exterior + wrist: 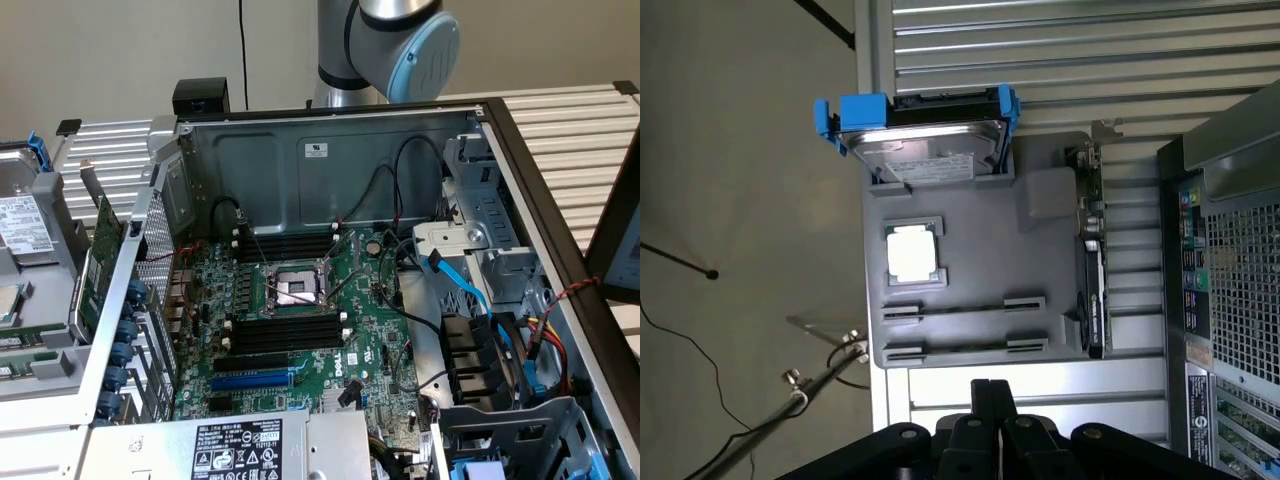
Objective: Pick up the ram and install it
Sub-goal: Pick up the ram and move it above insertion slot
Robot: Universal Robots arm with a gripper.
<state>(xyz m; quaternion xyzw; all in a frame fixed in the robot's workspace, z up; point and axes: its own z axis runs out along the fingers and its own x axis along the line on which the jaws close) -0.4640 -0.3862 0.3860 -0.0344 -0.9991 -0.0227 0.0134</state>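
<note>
Above the slatted surface (1040, 60): hand (992, 388) is hovering, clenched shut.
Gray parts tray (1040, 250): is carrying a hard drive (925, 140) and a processor (912, 252).

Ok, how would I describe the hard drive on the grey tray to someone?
Look beside the open computer case for the grey tray on the slatted table. The hard drive sits at one end of it: a silver metal box clamped between bright blue plastic rails, unlike the small square processor nearby.
</note>
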